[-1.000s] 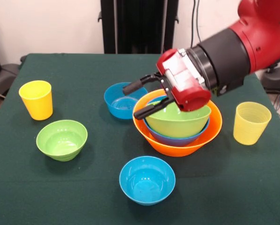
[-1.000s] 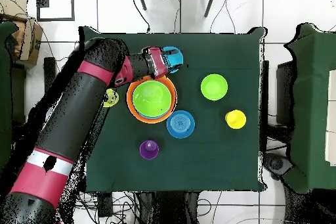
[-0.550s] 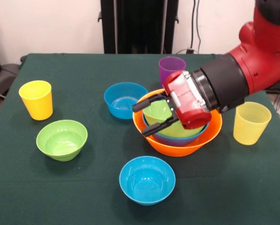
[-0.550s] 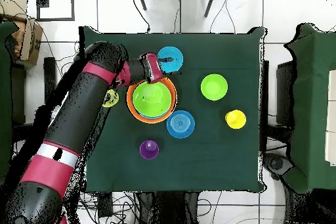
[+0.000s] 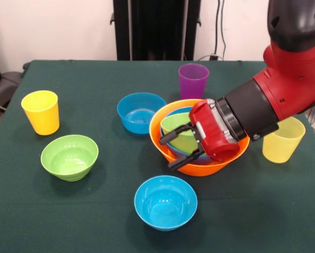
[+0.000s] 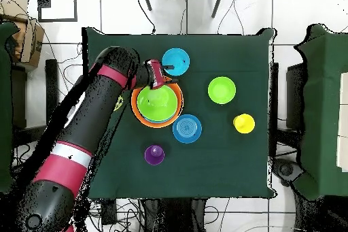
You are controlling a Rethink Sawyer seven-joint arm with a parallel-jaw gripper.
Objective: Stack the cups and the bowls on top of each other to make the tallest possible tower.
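Note:
The tower is the big orange bowl (image 5: pixel 155 130) with the large blue bowl (image 5: pixel 173 151) and the medium green bowl (image 5: pixel 176 122) nested in it; it also shows in the overhead view (image 6: pixel 138 114). My gripper (image 5: pixel 175 148) is open and empty at the tower's near-left rim, one finger over the green bowl and one outside the orange wall. It also shows in the overhead view (image 6: pixel 165 74). Loose on the table are the small green bowl (image 5: pixel 69 156), two small blue bowls (image 5: pixel 141 112) (image 5: pixel 165 202), the opaque yellow cup (image 5: pixel 40 112), the ribbed pale yellow cup (image 5: pixel 283 138) and the purple cup (image 5: pixel 193 80).
The red and black arm (image 5: pixel 284 89) comes in from the right, above the tower's right side and close to the pale yellow cup. The green table (image 5: pixel 94 211) ends just in front of the near blue bowl. A black pedestal (image 5: pixel 157 29) stands behind the table.
My gripper has come down to the tower's near-left rim. The arm has swung aside, so the purple cup now shows.

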